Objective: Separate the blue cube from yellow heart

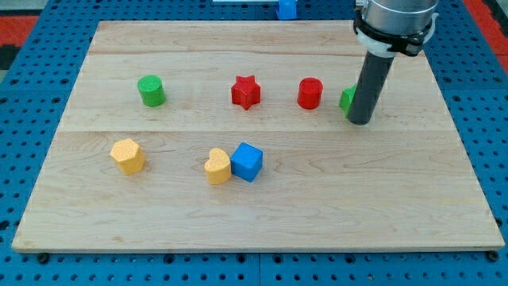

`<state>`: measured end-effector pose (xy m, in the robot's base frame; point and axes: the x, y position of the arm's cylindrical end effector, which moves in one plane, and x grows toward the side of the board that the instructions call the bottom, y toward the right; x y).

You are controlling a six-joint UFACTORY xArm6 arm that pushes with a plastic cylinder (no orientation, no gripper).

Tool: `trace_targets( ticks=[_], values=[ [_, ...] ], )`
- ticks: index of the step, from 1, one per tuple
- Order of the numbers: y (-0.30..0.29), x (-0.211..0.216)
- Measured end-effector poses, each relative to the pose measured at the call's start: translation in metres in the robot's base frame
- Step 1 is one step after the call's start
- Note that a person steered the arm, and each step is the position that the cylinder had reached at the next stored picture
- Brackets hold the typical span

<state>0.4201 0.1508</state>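
Blue cube (247, 161) sits low and centre on the wooden board (262, 230), touching the yellow heart (217, 166) on its left side in the view, so nothing is separated yet. You have no gripper to open or close here, only a rod, and my tip (359, 121) stands well apart from the pair, up at the view's right, just beside a green block (347, 98) that the rod partly hides, its shape unclear. To do this well, bring the tip around to the seam between heart and cube, approaching from the view's top, and push the cube toward the view's right or lower right, meeting it squarely so it slides rather than spins back against the heart. Steer past the red cylinder (309, 93) and red star (245, 92) on the way. Open board lies to the cube's right and below, with more room rightward; the bottom edge is nearer, so favour the right. The yellow hexagon-like block (127, 156) and green cylinder (151, 90) are far off at the left.
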Motion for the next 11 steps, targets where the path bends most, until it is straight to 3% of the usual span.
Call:
trace_targets(
  ticks=[2,4,5,7,8,9,11],
  values=[
    [0.000,-0.020],
    [-0.022,0.079],
    [-0.017,0.067],
    [-0.123,0.016],
    [-0.162,0.019],
    [-0.170,0.004],
    [-0.192,0.048]
  ],
)
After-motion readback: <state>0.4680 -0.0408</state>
